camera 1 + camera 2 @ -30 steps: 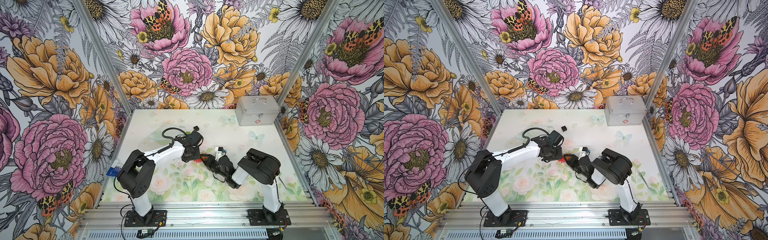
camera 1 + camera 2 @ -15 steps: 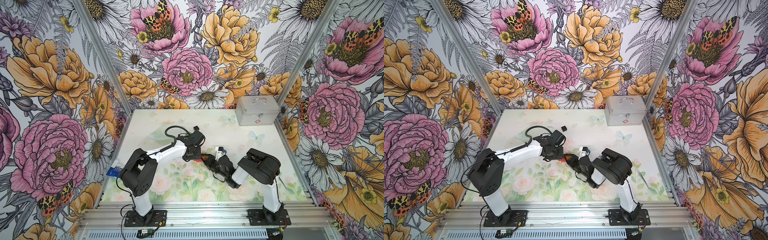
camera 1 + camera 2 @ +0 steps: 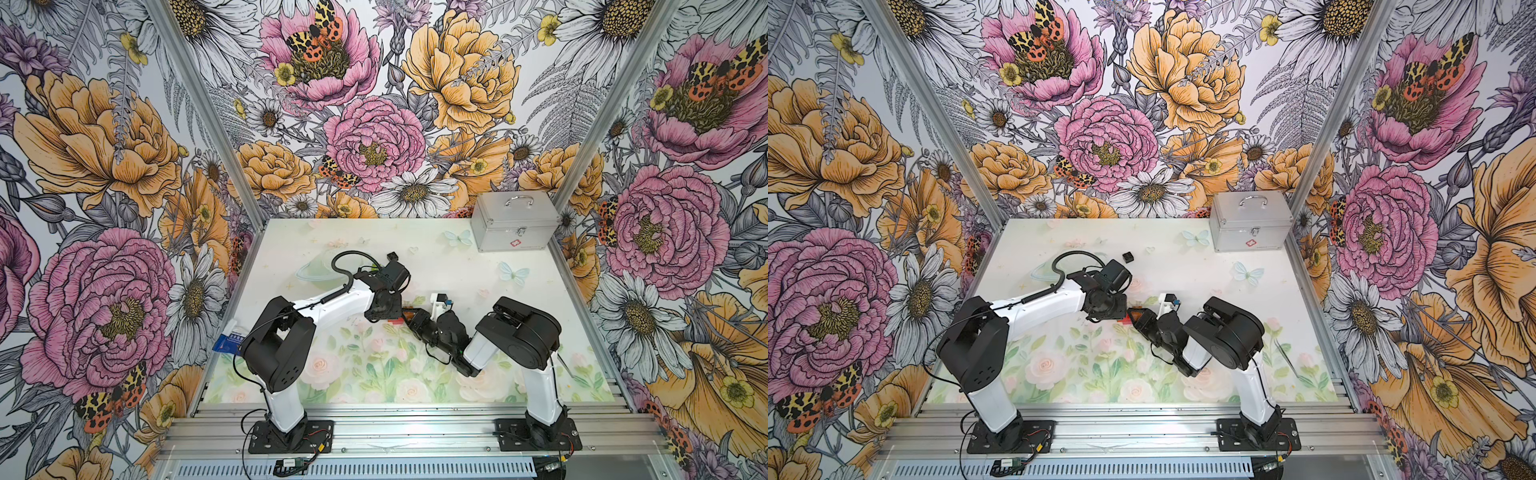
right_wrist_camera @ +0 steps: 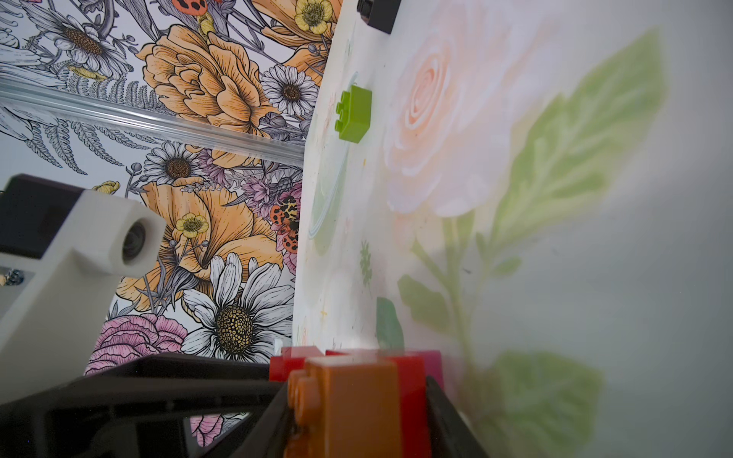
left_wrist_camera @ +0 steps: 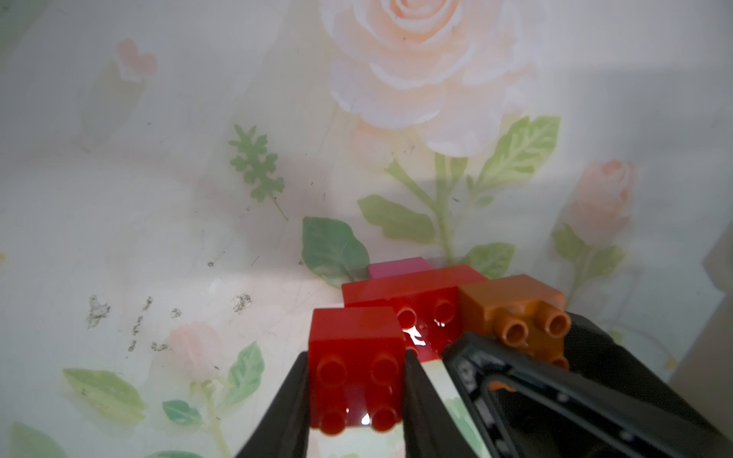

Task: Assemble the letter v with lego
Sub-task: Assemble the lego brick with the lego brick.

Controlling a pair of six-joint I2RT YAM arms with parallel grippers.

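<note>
In the left wrist view my left gripper [image 5: 357,359] is shut on the square red brick [image 5: 355,380], studs facing the camera. Just beyond it is the long red brick [image 5: 420,305], with the orange-brown brick [image 5: 511,305] on one end and the pink brick [image 5: 396,267] behind. My right gripper [image 4: 357,396] is shut across that stack, on the orange-brown brick [image 4: 349,404] and the red one [image 4: 412,392]. Both grippers meet mid-table [image 3: 401,319] [image 3: 1128,318]. A lime-green brick [image 4: 354,114] and a black brick [image 3: 392,255] [image 3: 1128,257] lie loose farther back.
A silver metal case [image 3: 515,226] [image 3: 1250,226] stands at the table's back right corner. Aluminium posts and floral walls close in the sides and back. The left arm's black cable [image 3: 345,266] loops above the table behind its wrist.
The left arm's elbow has shifted slightly to the right. Both grippers stay together at mid-table with their grips unchanged.
</note>
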